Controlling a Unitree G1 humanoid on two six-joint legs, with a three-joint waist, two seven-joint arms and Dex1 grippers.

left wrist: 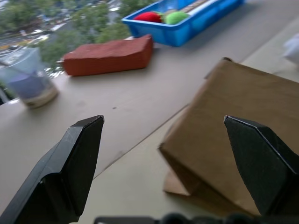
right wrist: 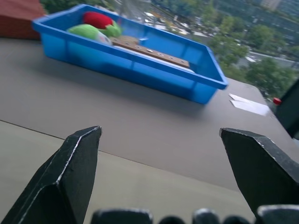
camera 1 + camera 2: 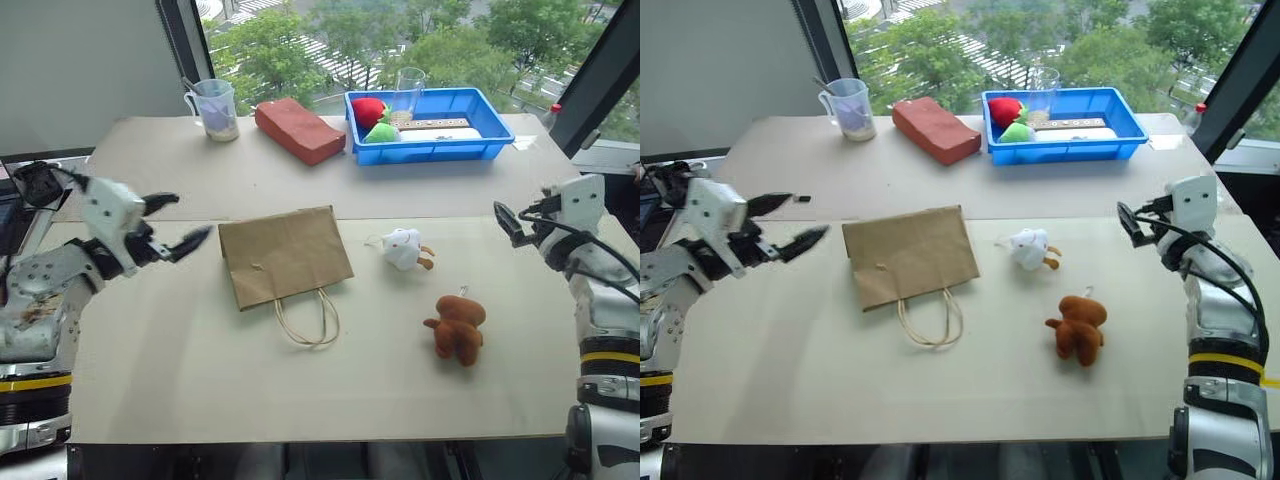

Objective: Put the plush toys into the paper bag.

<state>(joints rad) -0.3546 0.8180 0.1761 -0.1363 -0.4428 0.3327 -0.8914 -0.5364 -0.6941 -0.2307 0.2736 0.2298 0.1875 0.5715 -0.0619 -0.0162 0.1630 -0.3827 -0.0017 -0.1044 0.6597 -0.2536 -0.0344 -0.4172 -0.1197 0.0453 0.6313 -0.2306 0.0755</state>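
The brown paper bag lies flat in the middle of the table, its cord handles pointing toward the near edge. To its right rests the white plush toy, and nearer me the reddish-brown plush toy. My left gripper hovers open just left of the bag, with nothing between its fingers. In the left wrist view the left gripper faces the bag's corner. My right gripper stands open and empty at the table's right side, beyond the white toy. In its own wrist view the right gripper faces the far tray.
A blue tray at the back right holds a red and green strawberry toy, a clear glass and a perforated strip. A red block and a measuring cup stand at the back left, by the window.
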